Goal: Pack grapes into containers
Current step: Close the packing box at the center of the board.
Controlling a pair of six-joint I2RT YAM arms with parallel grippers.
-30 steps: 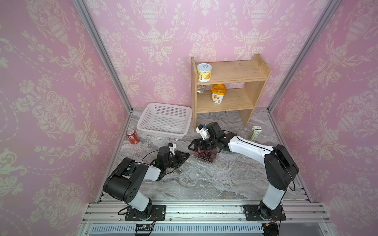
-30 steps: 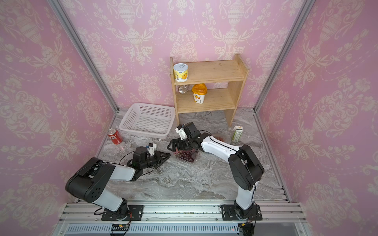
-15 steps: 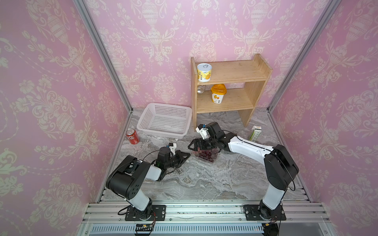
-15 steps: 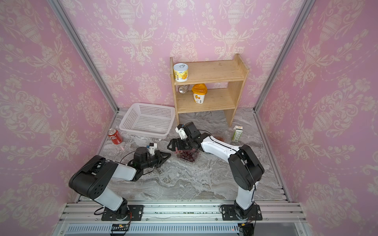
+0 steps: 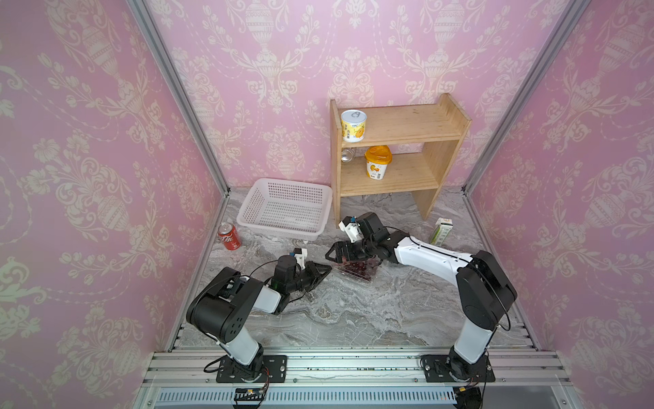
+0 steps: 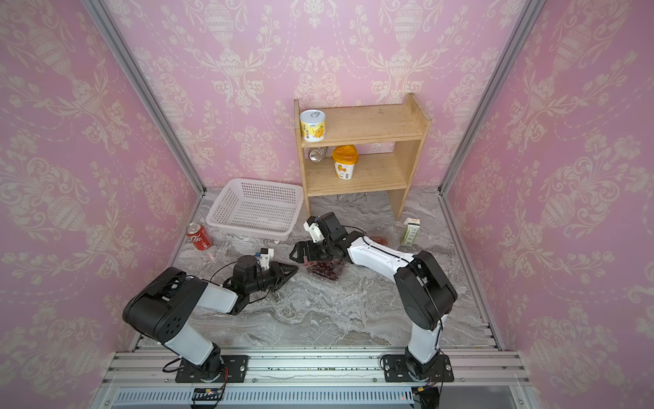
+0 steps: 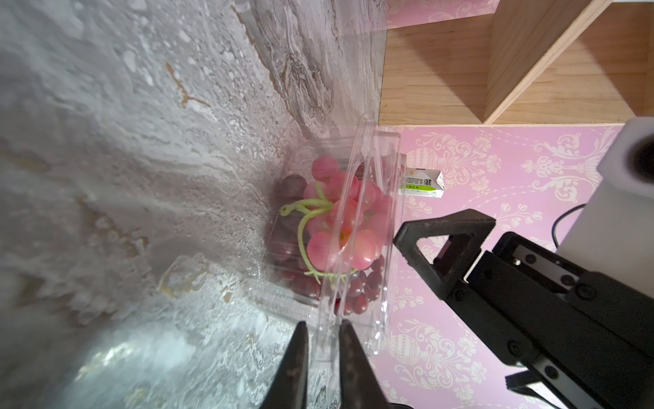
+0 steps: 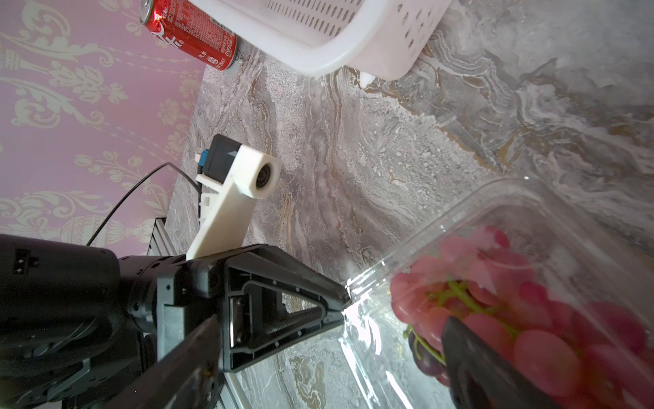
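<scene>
Clear container of grapes, rim pinched between left fingers, right fingers wide open above it.

The red can, in the upper left of the right wrist frame, bears white Coca-Cola-style script near its rim, large white Chinese characters along its side and a block of fine print too small to read. The green-and-white carton, right of centre in the left wrist frame, carries illegible print. The labels on the yellow tin and the orange-lidded tub on the shelf cannot be read either.
</scene>
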